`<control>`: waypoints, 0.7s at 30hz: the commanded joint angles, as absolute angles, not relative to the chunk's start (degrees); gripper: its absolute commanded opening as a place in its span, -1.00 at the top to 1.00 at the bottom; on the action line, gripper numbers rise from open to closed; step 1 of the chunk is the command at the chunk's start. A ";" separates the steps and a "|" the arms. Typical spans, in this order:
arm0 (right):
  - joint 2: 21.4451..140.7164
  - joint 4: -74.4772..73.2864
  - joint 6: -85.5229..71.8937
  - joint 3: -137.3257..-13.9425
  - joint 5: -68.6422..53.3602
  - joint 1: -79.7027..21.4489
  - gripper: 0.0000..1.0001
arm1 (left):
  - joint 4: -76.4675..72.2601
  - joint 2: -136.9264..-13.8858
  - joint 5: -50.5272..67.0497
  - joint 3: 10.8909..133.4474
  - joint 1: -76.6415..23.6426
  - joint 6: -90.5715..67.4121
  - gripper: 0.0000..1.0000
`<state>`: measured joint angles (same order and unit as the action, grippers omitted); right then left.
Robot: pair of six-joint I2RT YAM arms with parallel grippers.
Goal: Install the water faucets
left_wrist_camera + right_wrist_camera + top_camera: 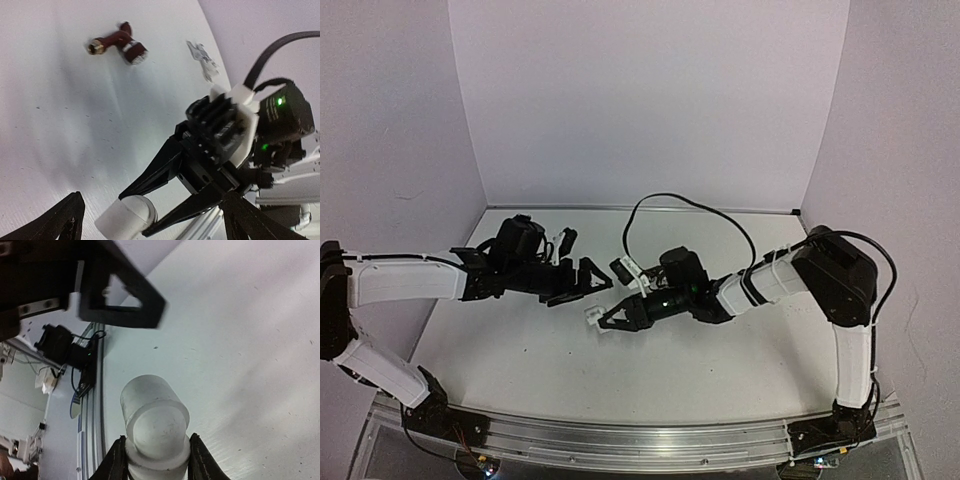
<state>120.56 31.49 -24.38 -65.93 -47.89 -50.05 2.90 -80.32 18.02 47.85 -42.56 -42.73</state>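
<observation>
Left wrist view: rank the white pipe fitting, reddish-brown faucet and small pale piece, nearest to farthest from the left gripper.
1. The white pipe fitting: bottom centre, just ahead of the left gripper, between the right gripper jaws.
2 and 3, too close to call: the reddish-brown faucet, upper left on the table; the small pale piece, upper right.
</observation>
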 commanded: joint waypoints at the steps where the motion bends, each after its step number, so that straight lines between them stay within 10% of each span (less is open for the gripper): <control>1: 111.44 29.84 -10.39 -67.17 -59.29 -50.36 1.00 | 1.14 -78.00 36.99 46.37 -42.10 -32.40 -0.93; 10: 109.01 29.29 -10.22 -66.59 -61.62 -50.36 1.00 | 1.06 -74.50 49.43 45.24 -41.88 -28.36 -0.15; 17: 108.15 29.23 -9.95 -65.01 -61.06 -50.13 1.00 | 1.10 -73.30 51.44 44.10 -40.74 -28.52 -0.40; 21: 108.18 29.26 -10.16 -64.66 -60.32 -50.12 1.00 | 1.28 -72.90 51.31 43.71 -40.15 -28.87 -0.13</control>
<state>111.23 28.07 -10.80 -65.04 -61.42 -50.43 2.00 -75.07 48.08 44.14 -40.89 -29.57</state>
